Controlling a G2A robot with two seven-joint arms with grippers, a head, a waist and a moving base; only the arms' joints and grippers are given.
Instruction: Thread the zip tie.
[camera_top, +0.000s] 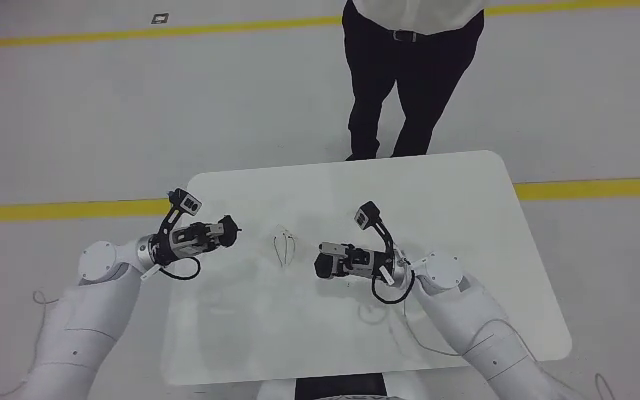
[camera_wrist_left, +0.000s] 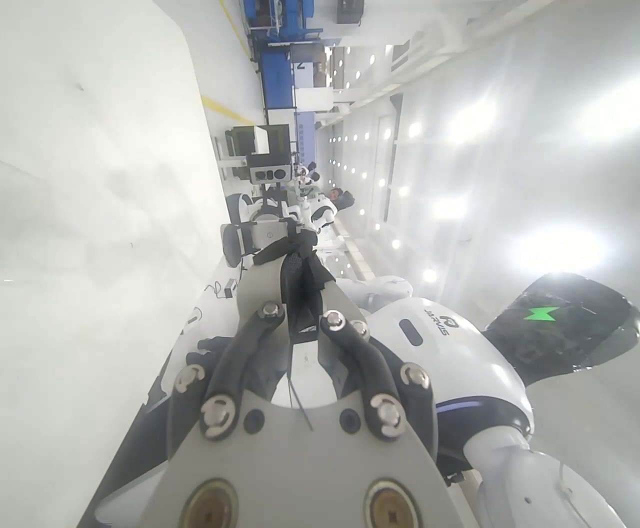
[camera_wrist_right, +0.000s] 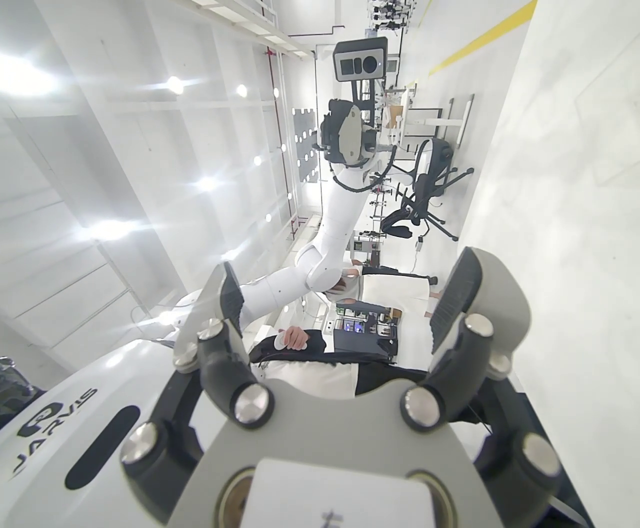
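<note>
1. Worktop (camera_top: 450, 200): white, rounded corners, seen from above.

2. Zip tie (camera_top: 285, 246): several thin, dark strands on the worktop, at 9 o'clock from the worktop's centre. It appears bent into a narrow loop or fork; the finer shape is too small to make out. Neither gripper touches it.

3. Left gripper (camera_top: 228, 231): at 9 o'clock from the zip tie, near it but apart, with its tips directed toward 3 o'clock. In the left wrist view the left gripper (camera_wrist_left: 300, 246) has both dark pads pressed together with no gap. Whether anything is pinched between them cannot be determined.

4. Right gripper (camera_top: 322, 261): at 4 o'clock from the zip tie, just beside it, with its tips directed toward 9 o'clock. In the right wrist view the right gripper (camera_wrist_right: 347, 265) has its fingers (camera_wrist_right: 231, 295) spread wide apart, with nothing between them.

5. The two grippers face one another across the zip tie, which lies between them.

6. Floor: a yellow line (camera_top: 60, 209) runs past the worktop's 9 o'clock edge.
</note>
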